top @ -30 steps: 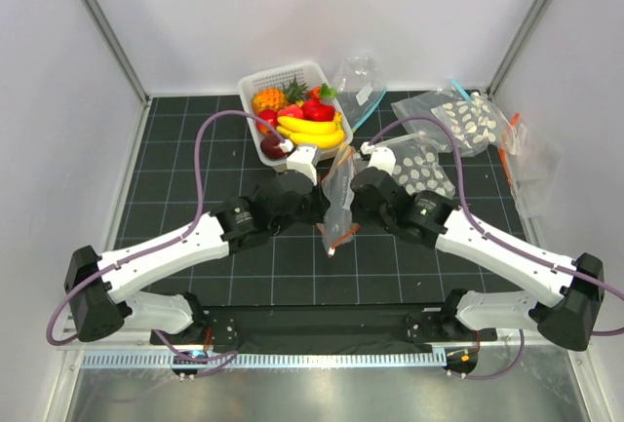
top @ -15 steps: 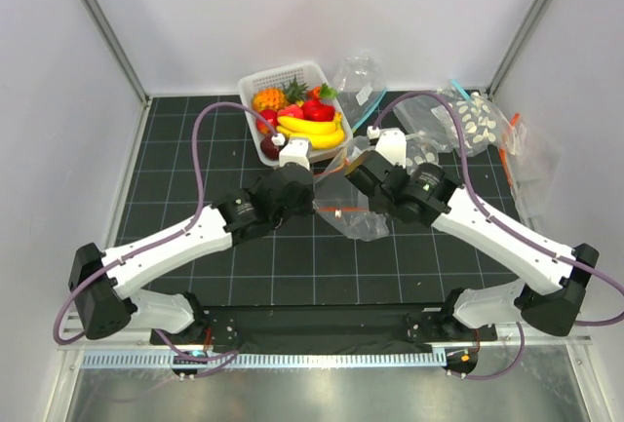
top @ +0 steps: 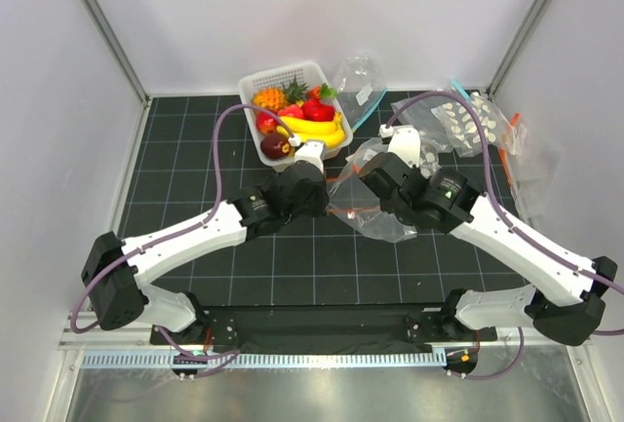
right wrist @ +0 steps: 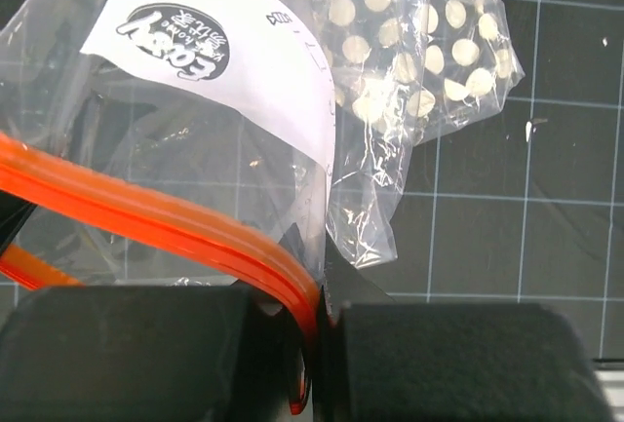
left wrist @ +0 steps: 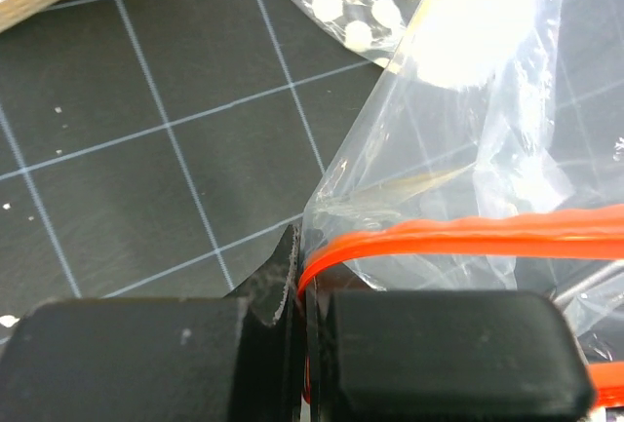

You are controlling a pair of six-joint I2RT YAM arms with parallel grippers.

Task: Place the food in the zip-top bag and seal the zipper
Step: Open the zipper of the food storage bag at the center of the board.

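The zip-top bag (top: 382, 215) is held between both grippers at the mat's middle, its white label (right wrist: 224, 61) facing the right wrist camera. My left gripper (top: 326, 194) is shut on the left end of the orange-red zipper (left wrist: 468, 237), with the strip pinched between the jaws (left wrist: 304, 295). My right gripper (top: 376, 184) is shut on the zipper's other end (right wrist: 146, 212), jaws closed over it (right wrist: 317, 334). The bag looks empty. The food lies in a white basket (top: 255, 86): banana bunch (top: 314, 131), maroon fruit (top: 274, 145), red fruits (top: 317, 110).
A clear bag with a blue strip (top: 362, 81) lies right of the basket. Clear bags dotted with white discs (top: 470, 125) lie at the back right, one just beyond the held bag (right wrist: 419, 61). Another bag (top: 522, 154) lies by the right wall.
The bag hung upright between the grippers a second ago; now it is spread sideways and lower. My right gripper has moved away from me and a little to the right, still holding the zipper.
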